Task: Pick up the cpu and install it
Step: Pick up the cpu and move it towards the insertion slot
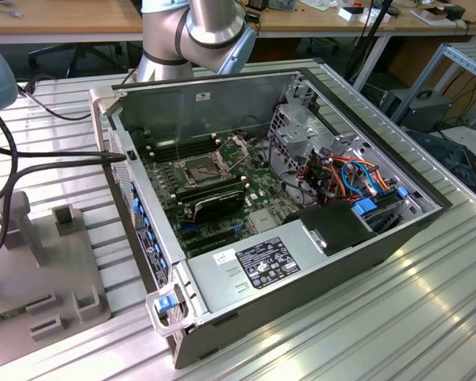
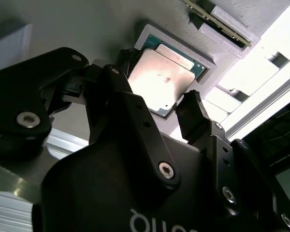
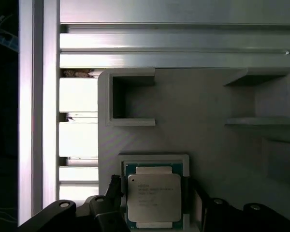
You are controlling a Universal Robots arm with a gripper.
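Straight beneath the part-open, empty pincer (image 3: 155,191), between its jaws, the cpu (image 3: 154,199) lies flat in a grey holder (image 3: 208,145)

Exterior view overlooks case (image 1: 222,99), both wrist views close on cpu (image 3: 153,197)

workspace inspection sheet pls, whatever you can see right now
surface: ribbed aluminium table
job's things: cpu lies flat in a recess of the grey holder; socket sits in the open pc case
clutter: nothing seen
grippers: gripper open, one finger on each side of the cpu
cables: black cables reach the case from the exterior view's left; orange and blue leads lie inside it
surroundings: wooden benches behind the table
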